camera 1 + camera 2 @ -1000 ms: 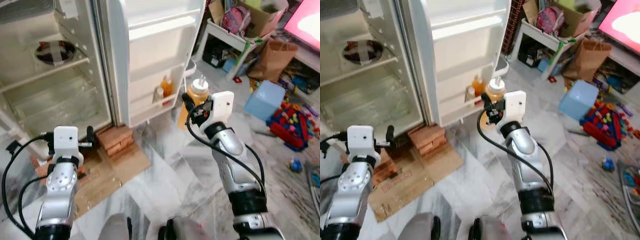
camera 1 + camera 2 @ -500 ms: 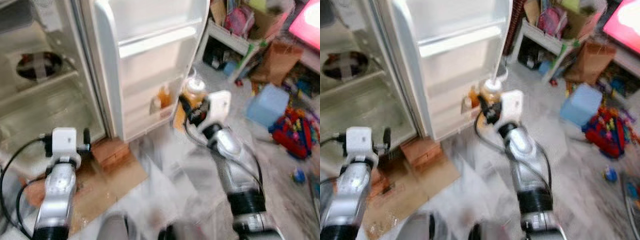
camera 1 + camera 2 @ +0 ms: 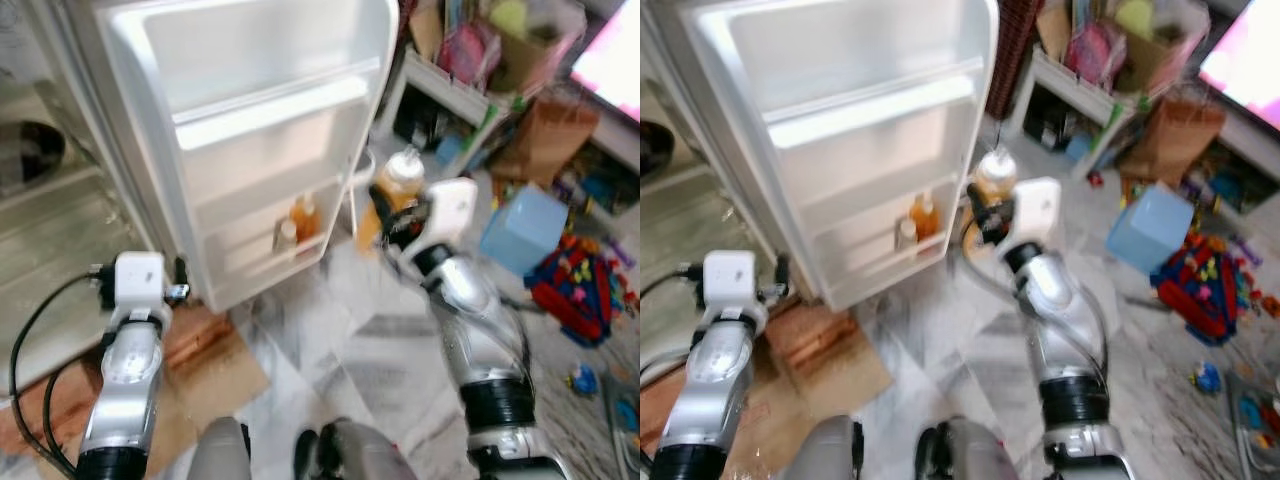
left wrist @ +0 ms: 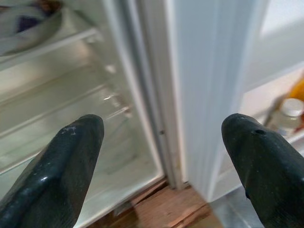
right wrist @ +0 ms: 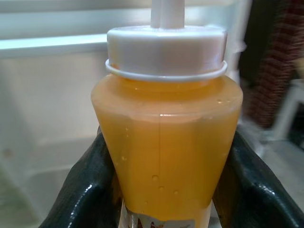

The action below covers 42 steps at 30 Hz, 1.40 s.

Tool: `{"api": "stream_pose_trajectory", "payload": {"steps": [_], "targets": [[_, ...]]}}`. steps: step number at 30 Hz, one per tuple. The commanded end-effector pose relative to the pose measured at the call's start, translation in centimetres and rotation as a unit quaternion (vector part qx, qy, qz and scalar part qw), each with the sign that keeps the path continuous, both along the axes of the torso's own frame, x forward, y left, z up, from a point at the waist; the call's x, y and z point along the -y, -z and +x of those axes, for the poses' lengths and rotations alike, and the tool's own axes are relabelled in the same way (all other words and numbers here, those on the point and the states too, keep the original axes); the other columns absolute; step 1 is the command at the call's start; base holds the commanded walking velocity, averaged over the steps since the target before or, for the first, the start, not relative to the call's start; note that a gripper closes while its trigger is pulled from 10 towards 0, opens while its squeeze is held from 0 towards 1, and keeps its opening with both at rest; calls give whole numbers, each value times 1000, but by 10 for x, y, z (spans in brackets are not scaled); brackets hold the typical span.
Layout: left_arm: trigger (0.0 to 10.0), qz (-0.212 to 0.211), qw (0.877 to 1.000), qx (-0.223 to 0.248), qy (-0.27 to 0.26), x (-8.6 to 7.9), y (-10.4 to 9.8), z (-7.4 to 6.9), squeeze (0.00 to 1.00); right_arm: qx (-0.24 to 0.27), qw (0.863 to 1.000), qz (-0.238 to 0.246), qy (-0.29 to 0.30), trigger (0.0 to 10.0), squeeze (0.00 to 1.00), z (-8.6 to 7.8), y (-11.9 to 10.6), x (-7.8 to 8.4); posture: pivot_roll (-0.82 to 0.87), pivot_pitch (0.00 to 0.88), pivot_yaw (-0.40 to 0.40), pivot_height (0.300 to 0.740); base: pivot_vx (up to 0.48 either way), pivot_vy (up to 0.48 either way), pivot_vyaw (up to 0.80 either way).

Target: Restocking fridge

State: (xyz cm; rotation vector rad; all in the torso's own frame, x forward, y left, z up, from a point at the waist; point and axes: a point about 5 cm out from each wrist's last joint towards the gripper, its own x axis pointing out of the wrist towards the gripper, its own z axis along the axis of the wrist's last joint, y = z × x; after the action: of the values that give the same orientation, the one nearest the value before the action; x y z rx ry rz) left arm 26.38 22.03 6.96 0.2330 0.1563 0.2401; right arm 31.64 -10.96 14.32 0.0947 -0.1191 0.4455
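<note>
Right end effector (image 5: 164, 190) grips my orange bottle (image 5: 164, 142) upright near the fridge door (image 3: 250, 130); left end effector (image 4: 161, 156) is open, facing the fridge.

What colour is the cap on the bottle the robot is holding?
White cap, clearest in the right wrist view.
</note>
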Motion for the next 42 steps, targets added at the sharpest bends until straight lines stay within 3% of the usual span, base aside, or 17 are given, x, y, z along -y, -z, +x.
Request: {"api": "stream_pose_trajectory", "payload": {"steps": [1, 14, 32, 42], "targets": [[10000, -2, 1000, -7, 2, 5, 4, -2, 0, 4, 1000, -1, 6, 10000, 0, 0, -2, 8, 78, 150, -96, 740, 0, -446, 0], [10000, -4, 1000, 4, -27, -4, 1, -3, 0, 22, 1000, -14, -8, 10000, 0, -2, -5, 7, 77, 150, -94, 740, 0, -73, 75], [10000, -16, 999, 9, -48, -11, 1, -3, 0, 19, 999, -12, -24, 10000, 0, 0, -7, 4, 80, 146, -95, 740, 441, 0, 54], [10000, -23, 997, -6, -70, -14, 4, -5, 0, 15, 999, -14, -34, 10000, 0, -3, -4, 3, 81, 145, -95, 740, 142, 405, 0]]}}
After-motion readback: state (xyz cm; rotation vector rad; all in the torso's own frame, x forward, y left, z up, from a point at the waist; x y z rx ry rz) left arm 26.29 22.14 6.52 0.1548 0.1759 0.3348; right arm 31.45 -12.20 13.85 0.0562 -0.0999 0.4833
